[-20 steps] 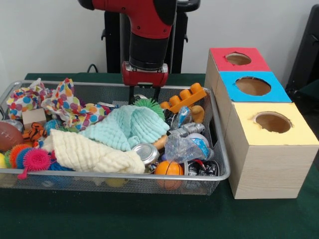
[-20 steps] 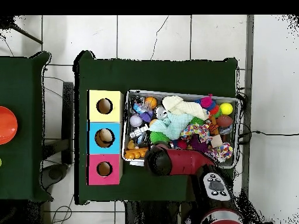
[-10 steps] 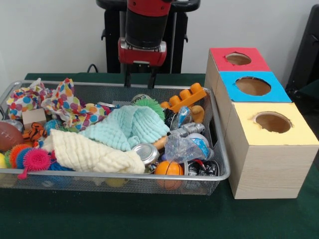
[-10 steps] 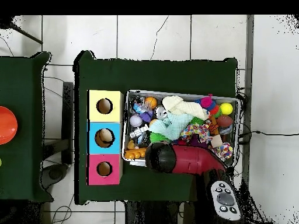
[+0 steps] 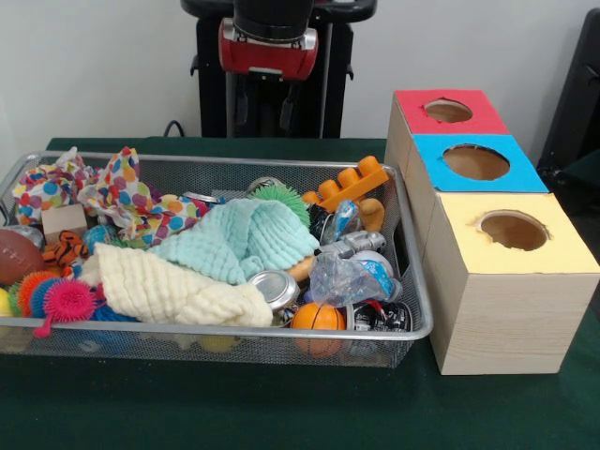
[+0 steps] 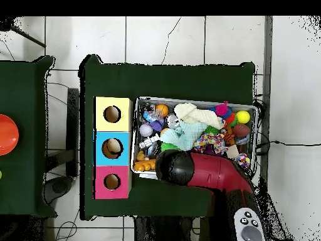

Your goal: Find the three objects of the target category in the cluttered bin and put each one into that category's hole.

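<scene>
My gripper (image 5: pixel 265 118) hangs open and empty high above the far rim of the wire mesh bin (image 5: pixel 412 281), its two dark fingers apart in front of the black pedestal. Below it in the bin lie a green spiky ball (image 5: pixel 281 198), an orange toy block (image 5: pixel 349 184), a mint cloth (image 5: pixel 242 239) and a cream cloth (image 5: pixel 169 289). Crushed cans (image 5: pixel 274 286), a clear plastic bottle (image 5: pixel 349 277) and a small basketball (image 5: pixel 317 317) sit at the front right. In the overhead view the red arm (image 6: pixel 207 174) covers the gripper and the bin's near edge.
Three wooden boxes stand right of the bin, with a red top (image 5: pixel 448 111), a blue top (image 5: pixel 476 161) and a yellow top (image 5: pixel 511 231), each with a round hole. A polka-dot cloth (image 5: pixel 127 199), a football (image 5: pixel 17 255) and a pink spiky ball (image 5: pixel 67 300) fill the bin's left.
The gripper has risen straight up from just above the green spiky ball to well over the bin, still open and empty. Nothing in the bin has moved.
</scene>
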Robot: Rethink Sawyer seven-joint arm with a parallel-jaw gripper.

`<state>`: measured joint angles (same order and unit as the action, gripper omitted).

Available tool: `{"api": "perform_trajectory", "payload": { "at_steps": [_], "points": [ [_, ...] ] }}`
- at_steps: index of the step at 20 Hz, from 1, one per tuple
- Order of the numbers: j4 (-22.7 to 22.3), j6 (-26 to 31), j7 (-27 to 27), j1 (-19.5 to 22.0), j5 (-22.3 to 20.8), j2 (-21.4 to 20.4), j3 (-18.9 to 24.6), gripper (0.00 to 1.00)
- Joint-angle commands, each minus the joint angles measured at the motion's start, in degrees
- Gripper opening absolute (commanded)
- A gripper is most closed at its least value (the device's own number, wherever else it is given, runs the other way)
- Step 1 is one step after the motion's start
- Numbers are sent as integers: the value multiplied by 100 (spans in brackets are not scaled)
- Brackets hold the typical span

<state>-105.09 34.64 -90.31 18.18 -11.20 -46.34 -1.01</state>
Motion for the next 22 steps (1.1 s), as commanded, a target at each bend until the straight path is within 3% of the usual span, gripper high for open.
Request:
{"api": "perform_trajectory", "payload": {
  "at_steps": [1,4,6,11,22],
  "points": [
    [-155,294,-709,-117,362,-162,447,100],
    [-471,99,-792,-157,421,-299,367,100],
    [-438,51,-723,-184,377,-283,369,100],
    [92,304,-416,-181,356,66,598,100],
    [911,559,-466,-410,365,591,669,100]
  ]
}}
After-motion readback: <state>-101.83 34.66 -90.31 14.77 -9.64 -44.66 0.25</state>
